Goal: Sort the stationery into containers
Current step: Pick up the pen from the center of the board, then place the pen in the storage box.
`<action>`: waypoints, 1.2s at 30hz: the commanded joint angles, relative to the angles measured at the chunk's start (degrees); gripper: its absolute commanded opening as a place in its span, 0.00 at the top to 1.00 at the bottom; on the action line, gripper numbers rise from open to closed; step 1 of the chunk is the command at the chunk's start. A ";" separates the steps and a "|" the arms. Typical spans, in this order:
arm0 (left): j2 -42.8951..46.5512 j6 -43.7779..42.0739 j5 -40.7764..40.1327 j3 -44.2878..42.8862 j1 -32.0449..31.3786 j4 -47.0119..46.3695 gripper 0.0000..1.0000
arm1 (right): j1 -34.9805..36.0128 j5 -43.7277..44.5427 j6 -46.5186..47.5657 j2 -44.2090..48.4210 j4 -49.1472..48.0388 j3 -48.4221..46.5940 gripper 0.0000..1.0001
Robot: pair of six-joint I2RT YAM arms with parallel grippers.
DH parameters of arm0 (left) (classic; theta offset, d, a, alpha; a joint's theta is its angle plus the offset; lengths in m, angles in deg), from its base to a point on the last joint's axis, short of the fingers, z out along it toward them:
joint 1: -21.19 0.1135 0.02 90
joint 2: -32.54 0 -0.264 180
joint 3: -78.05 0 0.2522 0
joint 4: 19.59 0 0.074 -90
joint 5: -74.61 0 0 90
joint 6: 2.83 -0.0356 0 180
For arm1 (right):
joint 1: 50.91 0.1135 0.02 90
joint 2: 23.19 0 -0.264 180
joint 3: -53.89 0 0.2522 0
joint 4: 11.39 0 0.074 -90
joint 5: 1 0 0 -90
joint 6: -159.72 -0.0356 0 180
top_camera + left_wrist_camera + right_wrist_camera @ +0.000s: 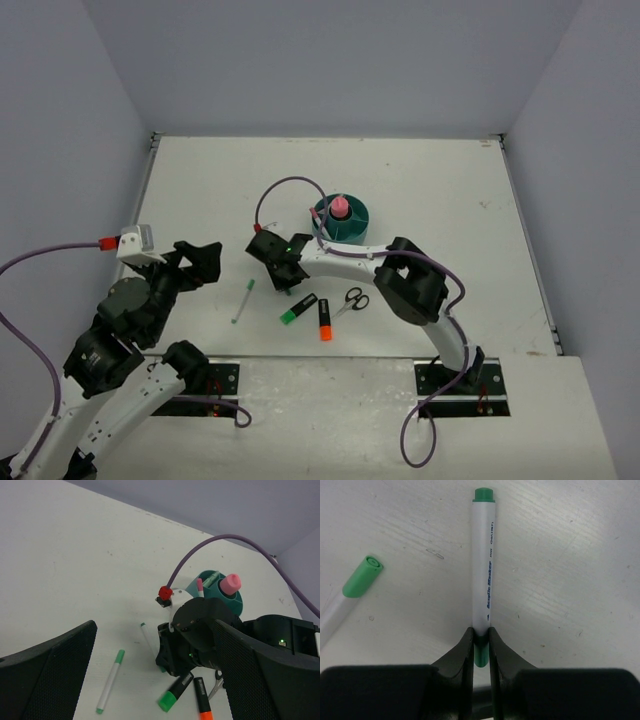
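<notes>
My right gripper (481, 632) is shut on the near end of a white pen with green ends (482, 565), low over the table; I cannot tell whether the pen is lifted. That pen also shows in the left wrist view (147, 639). A second green-capped pen (242, 300) lies just left of it. A green highlighter (298, 309), an orange highlighter (324, 319) and black-handled scissors (352, 300) lie close together on the table. The teal organizer (360, 225) holds a pink-capped glue stick (340, 207) and a red-tipped pen (199, 586). My left gripper (200, 262) is open and empty, left of the pens.
The right arm's purple cable (285, 190) loops above the table left of the organizer. The right arm (410, 280) stretches across the table in front of the organizer. Grey walls enclose the table on three sides.
</notes>
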 commanded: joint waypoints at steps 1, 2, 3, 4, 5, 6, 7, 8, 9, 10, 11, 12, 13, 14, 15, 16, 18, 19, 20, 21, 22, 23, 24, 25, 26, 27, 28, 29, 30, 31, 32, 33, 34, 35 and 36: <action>-2.45 -0.86 3.46 0.40 0.14 -1.80 0.00 | -0.38 -1.99 1.30 5.34 -0.13 1.33 1.00; -2.94 -0.46 4.35 0.56 0.14 -1.80 0.00 | -0.30 -2.15 1.46 9.87 -1.85 3.56 1.00; -3.84 0.21 5.92 0.68 0.14 -2.11 0.00 | -0.24 -2.33 1.70 14.12 -3.61 4.72 1.00; -4.58 0.85 7.19 0.83 0.14 -2.39 0.00 | -0.16 -2.41 1.95 15.92 -5.27 6.33 1.00; -5.39 1.65 8.82 1.11 0.14 -3.04 0.00 | -0.01 -2.58 2.44 19.25 -7.12 9.33 1.00; -6.33 2.59 10.85 1.45 0.14 -3.98 0.00 | 0.19 -2.88 3.08 24.92 -9.15 13.08 1.00; -6.72 3.27 12.57 1.94 0.21 -5.07 0.00 | 0.51 -4.19 4.53 28.68 -13.25 15.91 1.00; -6.92 4.11 14.82 2.67 0.23 -6.83 0.00 | 0.67 -6.18 5.64 32.86 -16.86 19.32 1.00; -7.01 4.91 17.75 3.66 0.20 -9.30 0.00 | 0.75 -8.32 6.54 37.73 -20.02 23.50 1.00; -6.90 5.56 21.19 4.85 0.17 -12.35 0.00 | 0.76 -10.52 7.28 42.45 -22.66 27.81 1.00; -6.78 6.23 22.84 5.38 0.20 -13.82 0.00 | 0.76 -12.50 7.80 44.22 -25.12 30.25 1.00; -6.68 7.11 24.81 6.05 0.16 -15.73 0.00 | 0.81 -14.65 8.22 45.69 -27.97 32.67 1.00; -6.39 8.51 30.62 8.03 0.22 -21.37 0.00 | 0.99 -17.92 8.74 49.99 -31.59 35.19 1.00; -6.34 9.81 35.42 9.85 0.23 -26.68 0.00 | 1.12 -19.91 8.83 52.84 -33.53 37.36 1.00; -6.42 10.50 39.14 10.82 0.23 -31.13 0.00 | 1.19 -21.09 8.83 54.24 -34.41 39.07 1.00; -6.85 11.61 42.16 11.79 0.23 -35.61 0.00 | 1.27 -21.79 8.72 55.50 -34.88 40.51 1.00; -8.09 15.03 47.22 14.75 0.23 -44.11 0.00 | 1.46 -23.43 8.33 59.85 -36.09 43.05 1.00; -8.59 15.57 47.93 15.15 0.23 -45.46 0.00 | 1.59 -24.13 8.04 61.89 -37.77 43.66 1.00; -9.11 16.03 48.40 15.49 0.17 -46.52 0.00 | 1.63 -24.82 7.83 63.22 -38.74 44.78 1.00; -9.76 16.40 48.97 15.84 0.21 -48.36 0.00 | 1.70 -25.52 7.65 64.27 -39.30 45.51 1.00; -10.23 17.06 49.41 16.54 0.19 -49.87 0.00 | 1.80 -26.88 7.77 65.60 -40.00 45.97 1.00; -10.63 17.77 49.89 17.33 0.14 -51.45 0.00 | 1.91 -28.34 7.99 66.89 -40.72 46.45 1.00; -11.10 18.24 50.83 17.95 0.14 -54.27 0.00 | 1.98 -29.09 8.24 67.42 -41.14 47.08 1.00; -11.31 19.03 51.24 18.81 0.14 -55.48 0.01 | 1.99 -29.62 8.44 68.08 -41.54 47.34 1.00; -12.17 19.64 51.76 19.22 0.19 -57.44 0.08 | 2.03 -29.74 8.61 68.53 -41.67 47.71 1.00; -13.14 20.16 52.35 19.45 0.22 -59.32 0.16 | 2.07 -29.70 8.77 68.88 -41.68 48.02 1.00; -13.79 20.52 53.06 19.45 0.19 -60.12 0.28 | 2.07 -29.49 8.87 69.06 -41.50 48.06 1.00; -14.43 20.88 53.78 19.45 0.15 -60.91 0.40 | 2.07 -29.27 8.98 69.24 -41.33 48.10 1.00; -15.00 20.97 54.16 19.32 0.14 -61.31 0.51 | 2.07 -29.02 9.08 69.29 -41.15 48.11 1.00; -15.66 21.06 54.58 19.05 0.14 -61.52 0.63 | 2.07 -28.69 9.23 69.42 -40.80 48.11 1.00; -16.30 21.15 55.01 18.77 0.14 -61.66 0.73 | 2.06 -28.31 9.39 69.62 -40.41 48.12 1.00; -16.77 21.15 55.32 18.51 0.14 -61.71 0.81 | 2.01 -27.84 9.49 69.88 -40.10 48.18 1.00; -17.12 21.15 55.56 18.30 0.14 -61.79 0.89 | 2.04 -27.49 9.54 70.19 -39.96 48.25 0.99; -17.46 21.06 55.64 18.04 0.14 -61.87 0.96 | 2.07 -27.11 9.76 70.79 -39.92 48.51 0.87; -17.78 20.82 55.48 17.69 0.14 -61.78 1.00 | 2.07 -26.41 9.97 71.55 -39.80 48.93 0.70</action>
